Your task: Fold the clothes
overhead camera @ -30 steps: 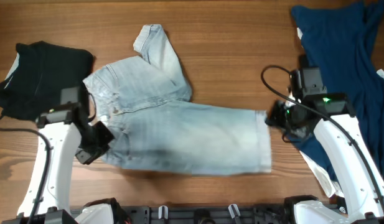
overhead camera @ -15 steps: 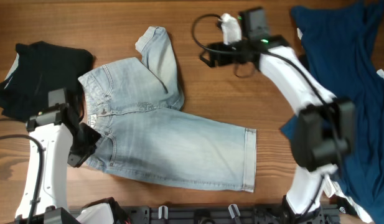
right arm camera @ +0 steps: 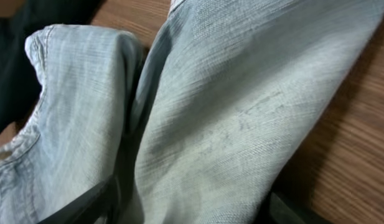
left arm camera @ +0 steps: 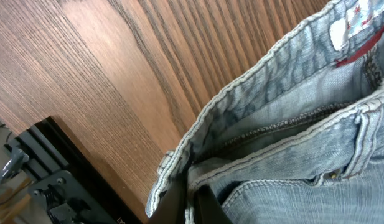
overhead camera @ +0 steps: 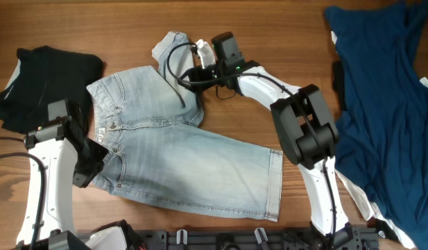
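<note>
The light-blue denim shorts [overhead camera: 193, 163] lie spread across the middle of the table, waistband to the left, with the upper leg folded over near the top. My left gripper [overhead camera: 89, 167] is shut on the waistband's lower corner; the left wrist view shows its fingers [left arm camera: 193, 202] pinching the denim [left arm camera: 291, 124]. My right gripper [overhead camera: 189, 75] is over the folded upper leg. In the right wrist view its fingers [right arm camera: 192, 211] are wide apart with the leg fabric [right arm camera: 241, 93] between them. The black garment [overhead camera: 47, 76] lies at the far left and the navy garment [overhead camera: 380, 90] at the right.
A black rail [overhead camera: 220, 239] runs along the table's front edge and also shows in the left wrist view [left arm camera: 48, 174]. A bit of white cloth [overhead camera: 359, 198] shows under the navy garment. Bare wood [overhead camera: 283, 28] lies beyond the shorts.
My right arm has swung from the table's right side across to the shorts' upper leg. The shorts have shifted left and toward the front edge, and my left gripper moved with the waistband.
</note>
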Action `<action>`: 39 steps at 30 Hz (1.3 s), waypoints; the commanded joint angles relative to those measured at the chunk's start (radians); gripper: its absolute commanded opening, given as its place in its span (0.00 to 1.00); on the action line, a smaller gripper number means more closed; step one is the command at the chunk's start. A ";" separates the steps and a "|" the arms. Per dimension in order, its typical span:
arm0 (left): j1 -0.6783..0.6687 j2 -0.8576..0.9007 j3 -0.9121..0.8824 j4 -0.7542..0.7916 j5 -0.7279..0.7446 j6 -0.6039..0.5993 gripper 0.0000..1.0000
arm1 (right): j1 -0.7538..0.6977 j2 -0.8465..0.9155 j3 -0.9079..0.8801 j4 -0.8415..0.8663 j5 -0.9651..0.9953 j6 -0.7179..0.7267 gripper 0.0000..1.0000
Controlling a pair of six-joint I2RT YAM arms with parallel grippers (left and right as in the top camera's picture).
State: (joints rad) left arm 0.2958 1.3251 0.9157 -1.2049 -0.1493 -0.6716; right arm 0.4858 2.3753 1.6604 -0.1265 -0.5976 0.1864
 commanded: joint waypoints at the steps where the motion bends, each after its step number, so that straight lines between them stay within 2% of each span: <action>1: 0.009 -0.005 0.016 0.000 -0.038 -0.021 0.04 | -0.005 0.028 0.018 -0.002 -0.034 0.024 0.13; 2: 0.009 -0.005 0.016 0.000 -0.038 -0.021 0.04 | -0.005 0.028 0.018 -0.010 -0.033 0.026 0.04; 5: 0.009 -0.005 0.016 0.001 -0.039 -0.021 0.04 | -0.057 -0.044 0.027 -0.080 0.050 0.059 0.04; 8: 0.009 -0.005 0.016 0.008 -0.039 -0.017 0.04 | -0.112 -0.237 0.053 -0.153 0.158 0.049 0.04; 10: 0.009 -0.005 0.016 0.009 -0.039 -0.017 0.04 | -0.102 -0.388 0.062 -0.183 0.183 0.019 0.04; 12: 0.009 -0.005 0.016 0.009 -0.039 -0.017 0.04 | -0.058 -0.451 0.062 -0.208 0.183 -0.016 0.04; 13: 0.009 -0.005 0.016 0.010 -0.039 -0.017 0.04 | -0.023 -0.456 0.062 -0.221 0.183 -0.060 0.16; 14: 0.009 -0.005 0.016 0.008 -0.039 -0.017 0.04 | 0.015 -0.443 0.059 -0.237 0.214 -0.096 0.61; 15: 0.009 -0.005 0.016 0.008 -0.039 -0.017 0.04 | 0.037 -0.425 0.052 -0.248 0.249 -0.117 0.73; 17: 0.009 -0.005 0.016 0.008 -0.039 -0.016 0.04 | 0.058 -0.388 0.049 -0.293 0.335 -0.131 0.88; 18: 0.009 -0.005 0.016 0.008 -0.039 -0.016 0.04 | 0.058 -0.368 0.048 -0.320 0.382 -0.129 0.98; 19: 0.009 -0.005 0.016 0.008 -0.039 -0.013 0.04 | 0.040 -0.336 0.049 -0.373 0.478 -0.100 1.00; 24: 0.009 -0.005 0.016 0.012 -0.039 -0.014 0.04 | -0.045 -0.323 0.048 -0.519 0.542 -0.062 1.00; 26: 0.009 -0.005 0.016 0.012 -0.039 -0.014 0.04 | -0.105 -0.317 0.047 -0.620 0.605 0.076 0.99; 27: 0.009 -0.005 0.016 0.012 -0.039 -0.014 0.04 | -0.148 -0.302 0.038 -0.646 0.563 0.133 0.96; 30: 0.009 -0.005 0.016 0.019 -0.039 -0.014 0.04 | -0.189 -0.252 0.027 -0.645 0.396 0.105 0.92; 35: 0.009 -0.005 0.016 0.019 -0.039 -0.014 0.04 | -0.161 -0.153 0.027 -0.647 0.381 0.136 0.85; 37: 0.009 -0.005 0.016 0.019 -0.039 -0.014 0.04 | -0.152 -0.118 0.027 -0.645 0.382 0.166 0.75; 39: 0.009 -0.005 0.016 0.019 -0.039 -0.014 0.04 | -0.148 -0.094 0.027 -0.638 0.386 0.192 0.60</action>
State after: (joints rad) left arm 0.2970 1.3251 0.9161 -1.1889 -0.1604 -0.6716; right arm 0.3336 2.2440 1.6955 -0.7696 -0.1951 0.3237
